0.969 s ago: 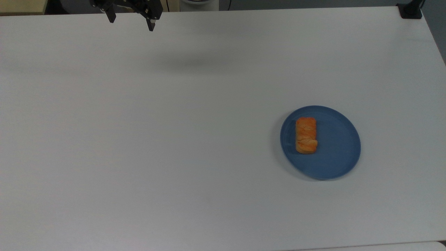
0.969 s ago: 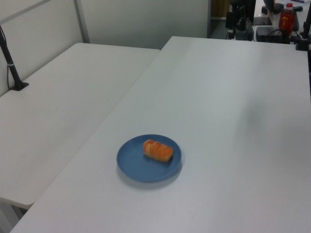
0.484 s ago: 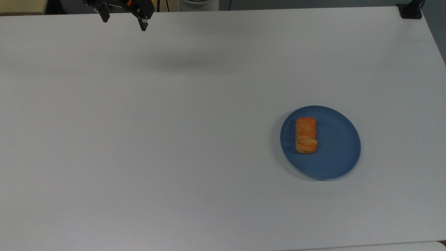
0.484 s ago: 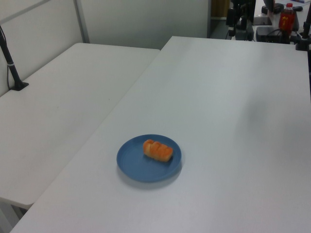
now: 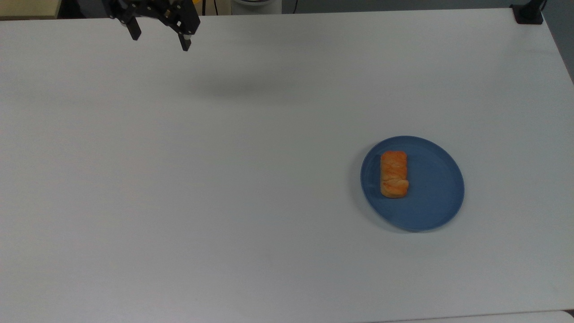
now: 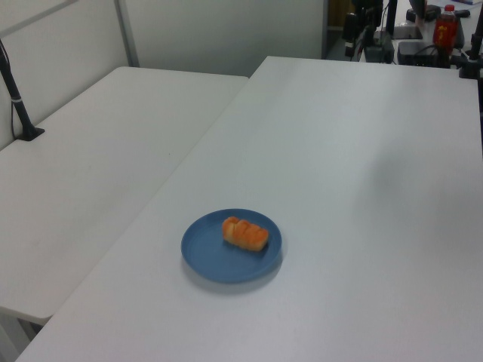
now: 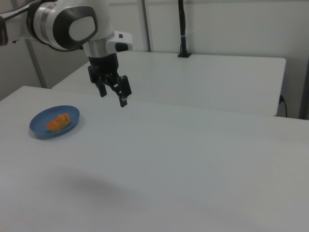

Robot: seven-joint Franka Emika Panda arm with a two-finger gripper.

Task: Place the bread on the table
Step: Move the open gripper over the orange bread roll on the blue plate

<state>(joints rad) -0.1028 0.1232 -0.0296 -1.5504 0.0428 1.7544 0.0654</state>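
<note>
Nothing done yet, apparently. Bread [image 5: 394, 174] lay on the blue plate [image 5: 437, 197], toward the top view's right. Gripper [image 5: 159, 39] hung far off, top view's far left, jaws spread wide, empty, above the table [image 5: 224, 179]. Pickup and placement left.

Over the last second the gripper [image 5: 159, 41] shifts along the far edge of the table [image 5: 251, 148], toward the top view's left corner. At first it goes left and a little back toward that edge. In the last half second it reaches slightly further in over the surface, so that its fingertips [image 5: 185, 46] sit lower in the top view. In the left view it edges leftward at the far end.
</note>
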